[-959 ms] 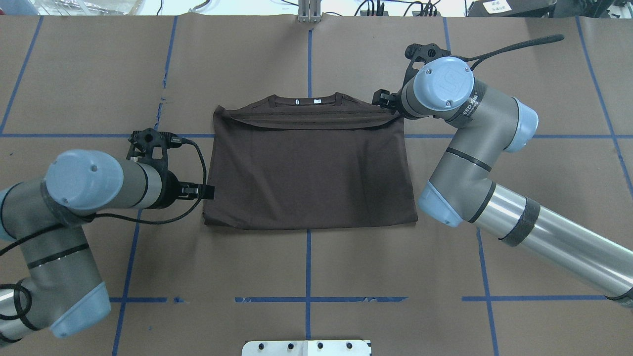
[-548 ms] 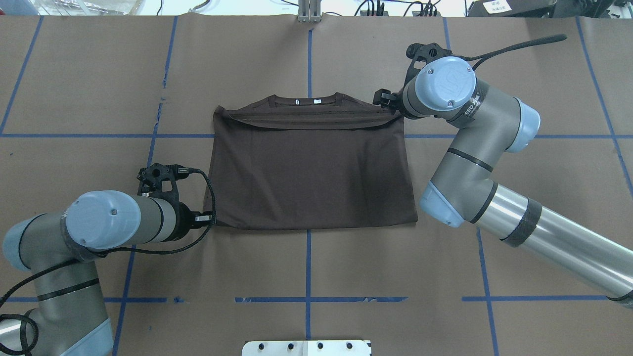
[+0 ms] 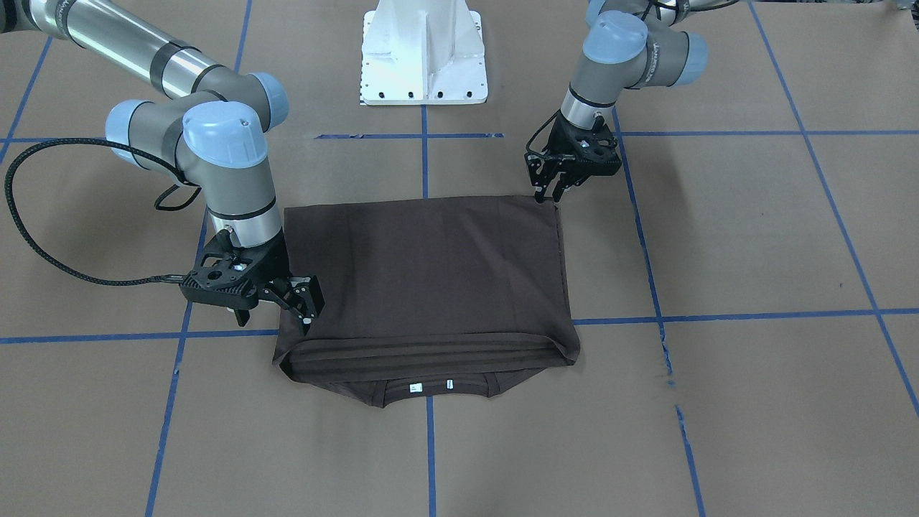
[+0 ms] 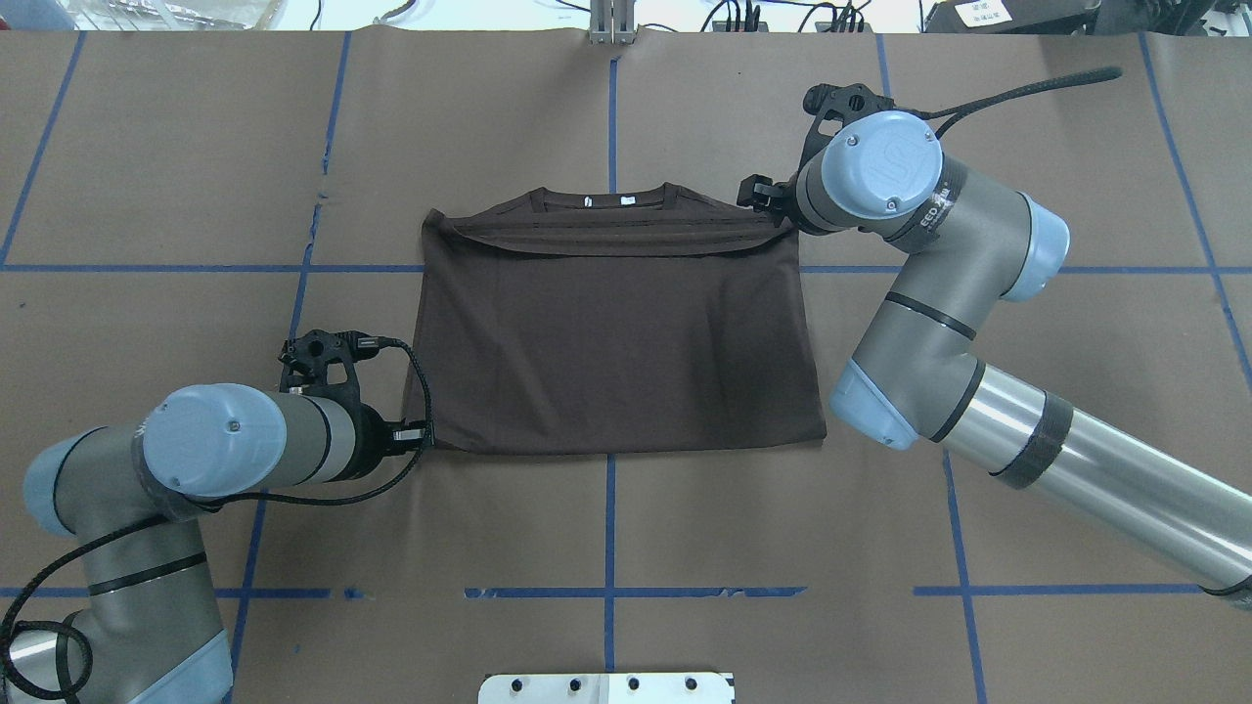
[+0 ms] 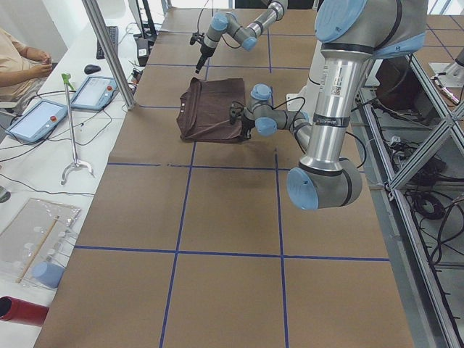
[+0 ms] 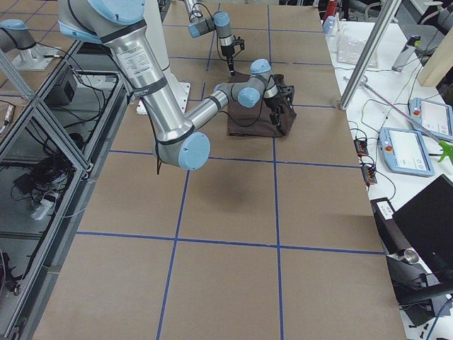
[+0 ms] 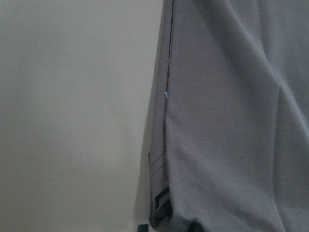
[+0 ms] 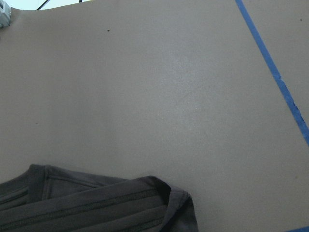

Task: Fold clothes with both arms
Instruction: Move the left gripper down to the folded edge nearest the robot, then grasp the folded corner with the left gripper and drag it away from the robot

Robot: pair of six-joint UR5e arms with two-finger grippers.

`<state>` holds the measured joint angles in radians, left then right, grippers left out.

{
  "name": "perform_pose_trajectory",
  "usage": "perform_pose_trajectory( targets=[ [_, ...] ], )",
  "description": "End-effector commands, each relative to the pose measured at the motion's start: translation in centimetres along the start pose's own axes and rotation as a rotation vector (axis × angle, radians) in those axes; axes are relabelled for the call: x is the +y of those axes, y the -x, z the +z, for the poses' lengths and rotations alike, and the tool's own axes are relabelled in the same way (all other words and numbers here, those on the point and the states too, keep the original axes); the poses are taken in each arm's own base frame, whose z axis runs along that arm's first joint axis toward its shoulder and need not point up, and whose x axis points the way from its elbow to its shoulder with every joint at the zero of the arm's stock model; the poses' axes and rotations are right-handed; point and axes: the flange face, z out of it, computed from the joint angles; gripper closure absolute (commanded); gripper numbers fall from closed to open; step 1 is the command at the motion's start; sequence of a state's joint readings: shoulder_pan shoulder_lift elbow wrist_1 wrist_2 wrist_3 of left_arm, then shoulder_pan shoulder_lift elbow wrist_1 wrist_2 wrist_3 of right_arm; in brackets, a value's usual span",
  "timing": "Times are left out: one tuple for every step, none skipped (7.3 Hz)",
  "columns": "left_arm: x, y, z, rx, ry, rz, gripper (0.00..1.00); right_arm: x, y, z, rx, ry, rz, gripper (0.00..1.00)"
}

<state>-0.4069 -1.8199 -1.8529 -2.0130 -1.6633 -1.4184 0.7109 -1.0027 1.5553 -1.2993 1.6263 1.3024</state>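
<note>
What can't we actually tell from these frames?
- Left gripper: partly shut, but unclear whether cloth is between its fingers; fingertips cut off in its wrist view.
- Neck labels: print too small in every view.

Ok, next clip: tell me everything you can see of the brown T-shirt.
The dark brown T-shirt, of soft-looking cloth, is folded into a rough rectangle lying flat on the paper-covered table. Its round collar, with two small white labels, points away from the robot; a stitched hem band is folded up just short of it. No sleeves show. The left claw meets the near corner on the robot's left; the right claw hovers open above the far right corner by the collar.
</note>
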Motion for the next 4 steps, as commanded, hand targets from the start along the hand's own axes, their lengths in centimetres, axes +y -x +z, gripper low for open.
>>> perform_pose_trajectory(
  targets=[
    [-0.17, -0.91, 0.56, 0.005, -0.001, -0.015, 0.78, 0.12, -0.29, 0.19, 0.005, 0.002, 0.000, 0.00],
    [-0.17, -0.91, 0.56, 0.005, -0.001, -0.018, 1.00, 0.14, -0.38, 0.25, 0.006, 0.002, 0.000, 0.00],
    [-0.22, -0.58, 0.65, -0.002, -0.001, -0.020, 1.00, 0.13, -0.36, 0.23, 0.005, 0.002, 0.000, 0.00],
    [-0.35, -0.21, 0.53, -0.006, -0.005, -0.017, 1.00, 0.16, -0.47, 0.30, 0.008, 0.002, 0.000, 0.00]
  ],
)
